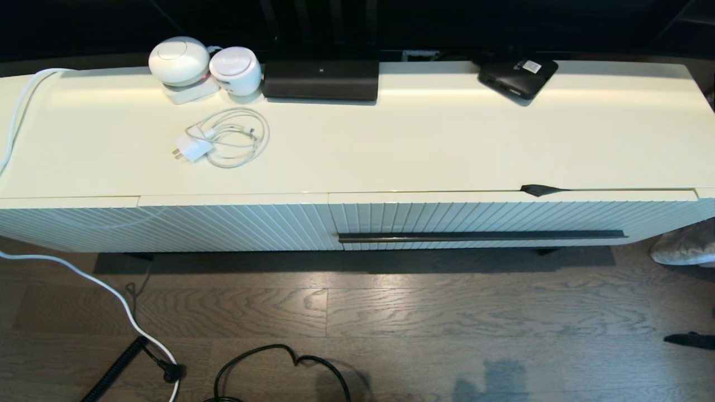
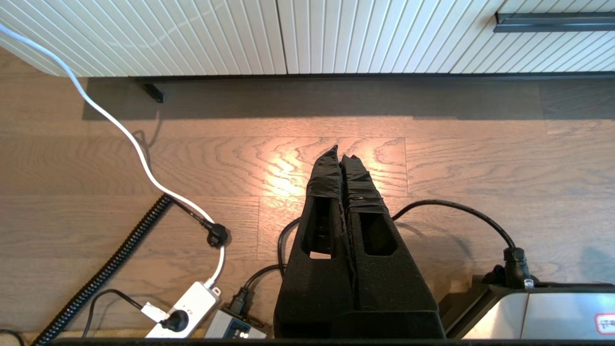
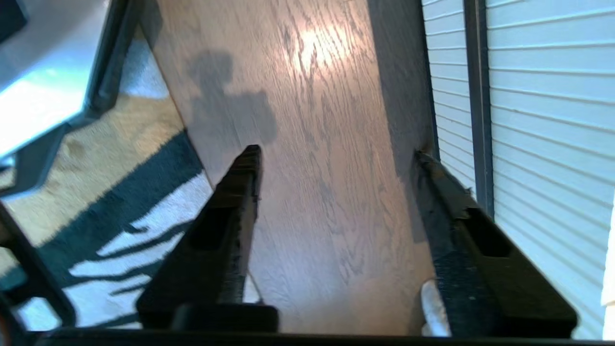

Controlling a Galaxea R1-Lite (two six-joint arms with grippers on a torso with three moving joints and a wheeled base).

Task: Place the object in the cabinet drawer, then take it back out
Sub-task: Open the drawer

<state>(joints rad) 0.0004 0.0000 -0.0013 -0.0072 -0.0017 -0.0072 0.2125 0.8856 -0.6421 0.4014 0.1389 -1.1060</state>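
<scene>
**Q:** What surrounds you?

**Me:** Wood-grain floor (image 1: 447, 312) runs under a long cream cabinet (image 1: 391, 151). Its drawer (image 1: 503, 215), ribbed front with a dark bar handle (image 1: 480, 236), sits closed.

**Q:** Where is the umbrella?

**Me:** Only a black scrap (image 1: 539, 190) pokes from the seam above the drawer front. I judge it is umbrella fabric, so the rest likely lies hidden inside, awaiting retrieval.

**Q:** And your arms?

**Me:** Both hang low over the floor. My left gripper (image 2: 342, 154) has fingers pressed together, holding nothing, apparently idle. My right gripper (image 3: 336, 158) has fingers spread wide, empty, out in front of the cabinet, away from the handle.
</scene>
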